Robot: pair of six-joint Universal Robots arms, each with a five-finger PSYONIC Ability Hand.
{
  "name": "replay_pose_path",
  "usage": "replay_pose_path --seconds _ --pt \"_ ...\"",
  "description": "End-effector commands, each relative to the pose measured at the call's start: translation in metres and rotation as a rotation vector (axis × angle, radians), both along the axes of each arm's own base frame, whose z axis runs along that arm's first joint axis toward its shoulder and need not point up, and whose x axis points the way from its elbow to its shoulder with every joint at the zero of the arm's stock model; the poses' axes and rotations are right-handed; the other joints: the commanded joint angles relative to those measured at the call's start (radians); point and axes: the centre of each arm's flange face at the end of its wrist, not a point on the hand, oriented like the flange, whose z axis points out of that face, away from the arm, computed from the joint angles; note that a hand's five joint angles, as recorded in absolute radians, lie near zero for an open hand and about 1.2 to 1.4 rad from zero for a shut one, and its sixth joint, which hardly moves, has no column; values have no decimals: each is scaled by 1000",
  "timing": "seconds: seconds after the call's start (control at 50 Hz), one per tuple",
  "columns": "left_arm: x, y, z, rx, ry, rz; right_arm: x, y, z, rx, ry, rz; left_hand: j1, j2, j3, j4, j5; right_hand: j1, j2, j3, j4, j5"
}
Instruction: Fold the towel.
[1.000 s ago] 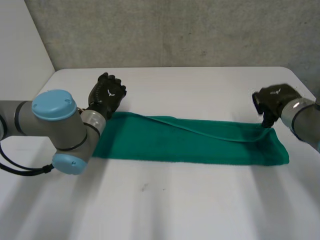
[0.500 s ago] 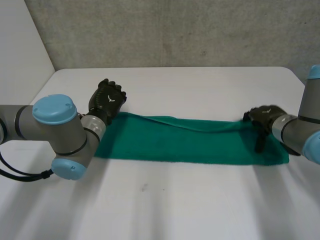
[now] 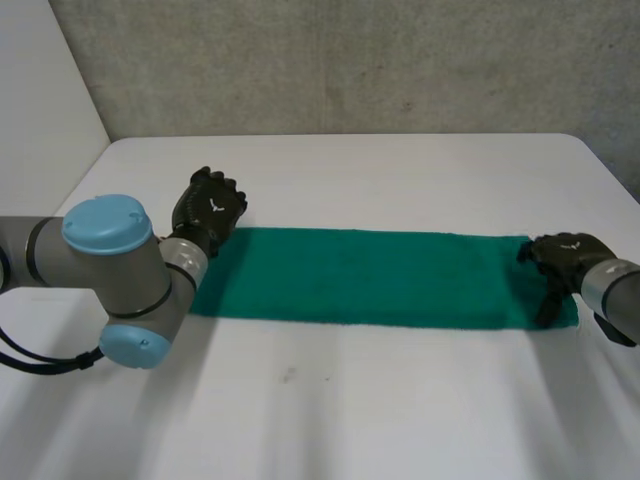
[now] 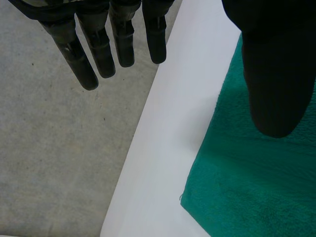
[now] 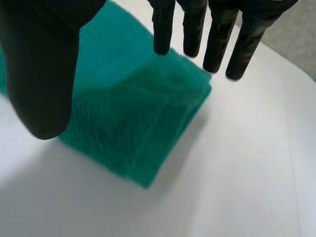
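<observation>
A green towel (image 3: 360, 278) lies flat on the white table (image 3: 400, 170) as a long, narrow folded strip. My left hand (image 3: 207, 208) hovers at the towel's far left corner, fingers (image 4: 98, 47) straight and open over the table, thumb above the cloth (image 4: 256, 182). My right hand (image 3: 560, 262) is at the towel's right end, open, with straight fingers (image 5: 217, 34) above the end corner of the towel (image 5: 133, 118) and nothing held.
The table's left edge (image 4: 143, 133) runs well away from the towel's left end, with a white wall beyond it. A grey wall (image 3: 350, 60) stands behind the table. Bare white tabletop (image 3: 350, 410) stretches in front of the towel.
My right hand let go of the towel's far right corner and came down toward the front right end. The raised far edge dropped, so the towel now lies flat. The left hand barely moved.
</observation>
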Motion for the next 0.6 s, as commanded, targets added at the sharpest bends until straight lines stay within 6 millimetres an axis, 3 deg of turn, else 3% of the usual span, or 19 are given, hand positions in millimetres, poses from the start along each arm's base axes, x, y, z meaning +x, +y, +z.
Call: replay_pose_path --seconds 0.02,0.1,0.12,0.16,0.4,0.54,0.6 --pt "1 3 2 3 -1 1 -12 -3 -10 10 25 -22 -4 6 -1 9 18 313 282 277 276 271" --pt "2 5 2 5 -1 -1 -19 -7 -18 31 28 -36 -4 6 -1 9 18 548 516 512 510 506" --pt "2 5 2 5 -1 -1 -21 -9 -21 37 29 -40 -4 6 -1 9 18 831 799 795 793 788" --pt "2 5 2 5 -1 -1 -22 -11 -22 37 28 -42 -4 6 -1 9 18 1151 1119 1115 1114 1109" --pt "4 7 5 4 0 2 -43 -23 -22 20 18 -78 -4 6 -1 9 18 1152 1121 1116 1115 1110" --pt "10 13 11 4 0 10 -104 -54 4 -86 243 -188 -4 6 -1 9 18 1152 1121 1116 1115 1110" --pt "12 15 13 3 1 11 -116 -61 13 -115 325 -212 -4 6 -1 9 18 1152 1121 1116 1115 1110"
